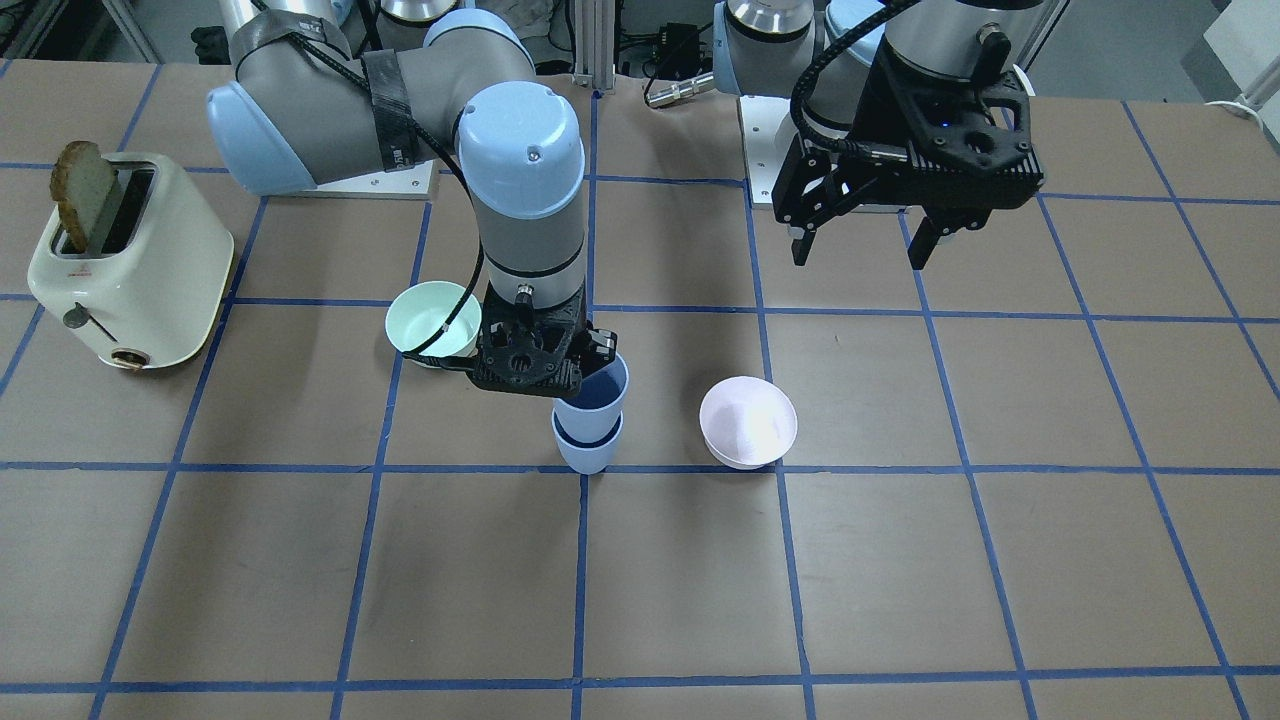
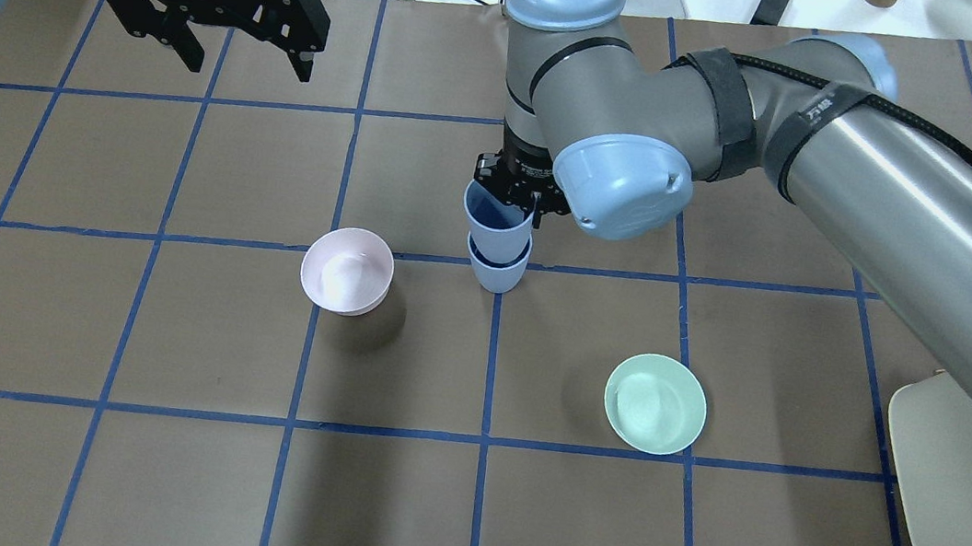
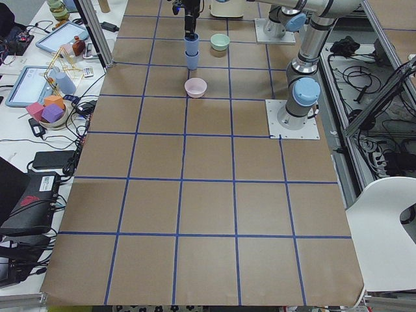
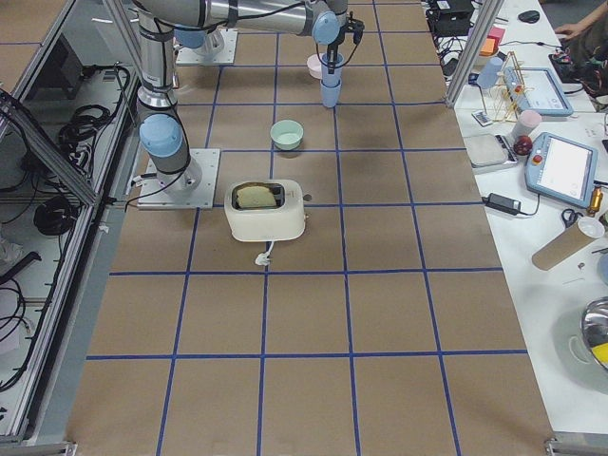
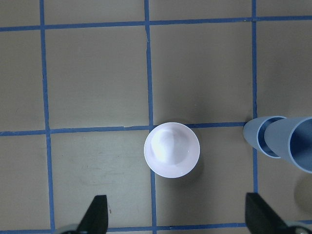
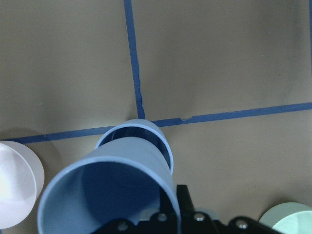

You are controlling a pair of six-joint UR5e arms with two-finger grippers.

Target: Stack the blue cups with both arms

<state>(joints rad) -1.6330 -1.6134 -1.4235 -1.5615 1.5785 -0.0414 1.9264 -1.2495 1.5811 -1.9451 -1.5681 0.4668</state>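
Note:
Two pale-blue cups stand at the table's middle. The upper cup (image 1: 592, 392) (image 2: 497, 223) has its base inside the lower cup (image 1: 588, 450) (image 2: 496, 274), which stands on the table on a blue tape line. My right gripper (image 1: 597, 352) (image 2: 512, 195) is shut on the upper cup's rim, on the side toward my right. The right wrist view shows the upper cup (image 6: 112, 187) nested in the lower cup (image 6: 152, 134). My left gripper (image 1: 860, 255) (image 2: 247, 69) is open and empty, high above the table, well away from the cups.
A pale pink-white bowl (image 1: 748, 420) (image 2: 346, 270) (image 5: 171, 149) sits beside the cups on my left. A mint-green bowl (image 1: 430, 318) (image 2: 654, 403) sits near my right arm. A cream toaster (image 1: 130, 260) with a bread slice stands at my far right.

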